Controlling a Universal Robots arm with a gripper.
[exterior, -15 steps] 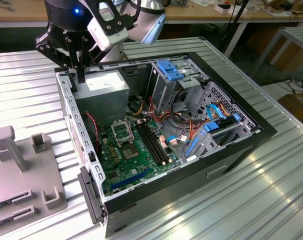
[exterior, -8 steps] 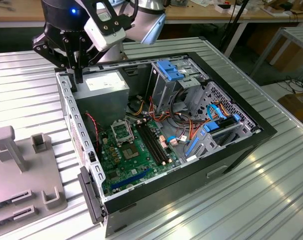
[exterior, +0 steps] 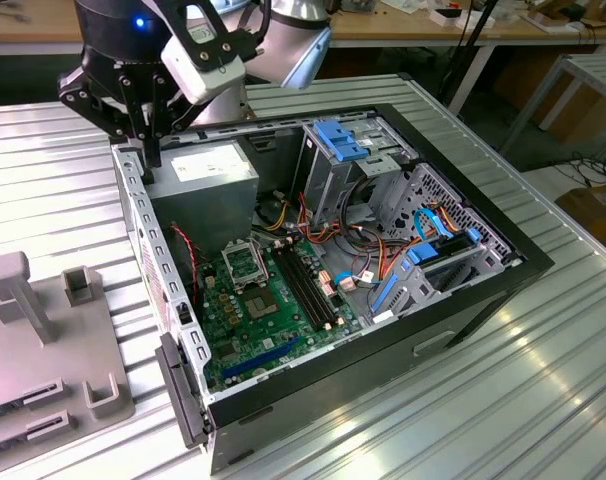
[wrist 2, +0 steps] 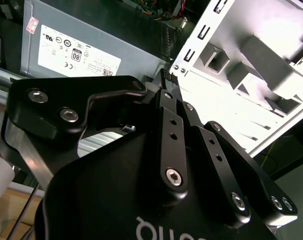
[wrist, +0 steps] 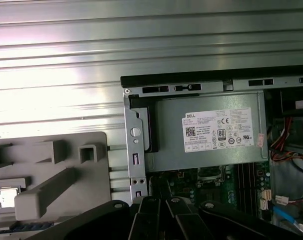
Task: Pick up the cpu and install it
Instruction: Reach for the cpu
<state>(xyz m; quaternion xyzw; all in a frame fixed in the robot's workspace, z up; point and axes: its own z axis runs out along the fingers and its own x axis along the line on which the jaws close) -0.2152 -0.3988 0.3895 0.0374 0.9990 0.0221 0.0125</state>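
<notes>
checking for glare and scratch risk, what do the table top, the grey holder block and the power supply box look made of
Table top: ribbed bare metal, likely aluminium, going by its bright streaky reflections.
Grey holder block: matte, evenly grey, with soft edges and no shine. Probably plastic, perhaps printed.
Power supply box: dull grey sheet metal by the look of its flat, faintly reflective faces, with a paper label stuck on.

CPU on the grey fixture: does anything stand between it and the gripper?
Yes. The gripper hangs over the case wall by the power supply; an upright post of the grey fixture stands between it and the cpu, whose top is uncovered.
</notes>
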